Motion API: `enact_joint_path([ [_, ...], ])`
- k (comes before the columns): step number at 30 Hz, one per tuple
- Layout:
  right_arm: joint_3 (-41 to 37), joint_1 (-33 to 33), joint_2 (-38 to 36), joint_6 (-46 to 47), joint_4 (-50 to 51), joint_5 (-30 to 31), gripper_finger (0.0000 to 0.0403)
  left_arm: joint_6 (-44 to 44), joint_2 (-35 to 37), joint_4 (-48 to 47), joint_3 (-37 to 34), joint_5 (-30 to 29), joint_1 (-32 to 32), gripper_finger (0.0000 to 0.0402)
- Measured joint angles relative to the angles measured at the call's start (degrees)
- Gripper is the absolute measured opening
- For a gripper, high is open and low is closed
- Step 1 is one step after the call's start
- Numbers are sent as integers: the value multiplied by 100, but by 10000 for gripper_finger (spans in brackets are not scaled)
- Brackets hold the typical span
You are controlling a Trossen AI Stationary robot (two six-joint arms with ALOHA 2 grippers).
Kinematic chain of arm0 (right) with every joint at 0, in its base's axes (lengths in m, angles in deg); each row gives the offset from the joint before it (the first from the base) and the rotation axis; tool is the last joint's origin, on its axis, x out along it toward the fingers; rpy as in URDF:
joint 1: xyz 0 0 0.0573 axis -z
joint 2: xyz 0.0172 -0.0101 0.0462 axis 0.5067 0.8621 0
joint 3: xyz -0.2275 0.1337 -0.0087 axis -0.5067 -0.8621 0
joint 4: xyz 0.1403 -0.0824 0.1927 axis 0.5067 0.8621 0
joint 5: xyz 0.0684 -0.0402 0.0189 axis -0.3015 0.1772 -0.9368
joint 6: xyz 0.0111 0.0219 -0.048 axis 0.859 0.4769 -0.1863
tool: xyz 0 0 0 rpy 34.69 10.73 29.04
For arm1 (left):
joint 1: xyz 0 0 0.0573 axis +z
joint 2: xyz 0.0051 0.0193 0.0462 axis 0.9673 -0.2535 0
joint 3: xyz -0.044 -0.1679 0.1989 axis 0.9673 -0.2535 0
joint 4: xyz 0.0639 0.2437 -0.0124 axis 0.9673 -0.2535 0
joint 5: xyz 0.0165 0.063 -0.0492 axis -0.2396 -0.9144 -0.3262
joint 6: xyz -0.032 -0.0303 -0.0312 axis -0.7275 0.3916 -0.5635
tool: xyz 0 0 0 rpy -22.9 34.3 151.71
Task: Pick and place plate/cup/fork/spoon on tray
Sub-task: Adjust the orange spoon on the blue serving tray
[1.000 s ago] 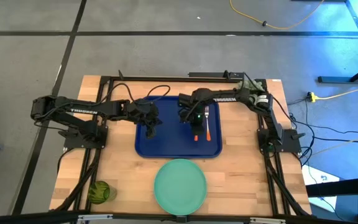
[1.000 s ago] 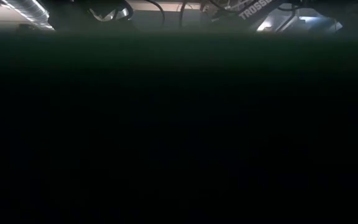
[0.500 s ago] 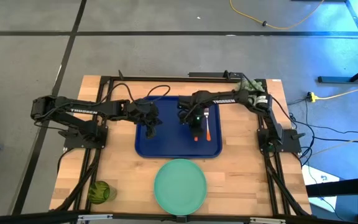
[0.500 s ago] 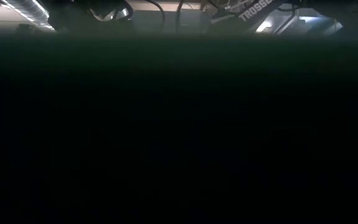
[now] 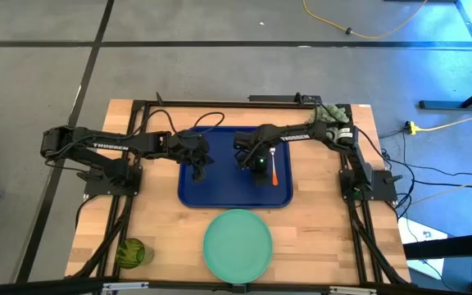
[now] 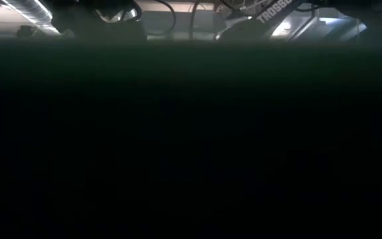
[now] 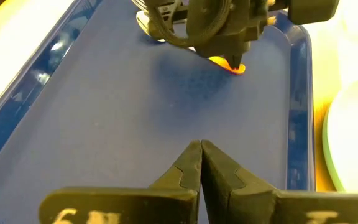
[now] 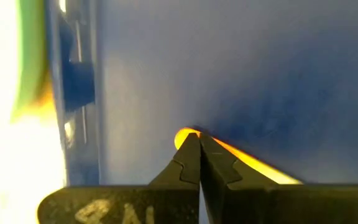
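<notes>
The dark blue tray (image 5: 220, 192) lies mid-table. My right gripper (image 5: 258, 166) is over its right half, shut on a utensil with an orange-red handle (image 8: 247, 163); whether it is the fork or the spoon I cannot tell. A second orange-handled utensil (image 5: 275, 166) lies flat on the tray just to its right. My left gripper (image 5: 201, 168) is shut and empty over the tray's left half. The mint-green plate (image 5: 238, 244) lies flat near the front edge. The dark-green cup (image 5: 131, 252) stands at the front left. My right gripper pinches the utensil's orange-red handle at its free end (image 8: 185, 138) between its two fingertips. The fingers come from above, slanting down. The handle end (image 7: 230, 65) is close over the tray floor; whether it rests there I cannot tell.
A pale green fuzzy plant (image 5: 331, 113) sits at the far right corner. The black frame rails (image 5: 220, 104) run along the table's edges. The low view is almost wholly dark; only the arms' upper parts (image 6: 270, 12) show at its top.
My right arm has tipped down toward the tray. The orange handle end that showed on the gripper's near side in the high view is now hidden under it. My left gripper has kept still.
</notes>
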Motion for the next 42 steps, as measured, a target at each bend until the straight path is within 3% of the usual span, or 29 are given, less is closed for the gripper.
enact_joint_path([
  [5, 378, 0, -34, -48, -89, -11, 0, 0, 0, -1, 0, 1, 0, 0],
  [16, -52, -2, -34, -20, -638, -32, 0, 1, 0, -1, 0, 1, 0, 0],
  [42, -326, -94, -34, 30, -715, 10, 0, 2, 0, -1, 0, 1, 0, 0],
])
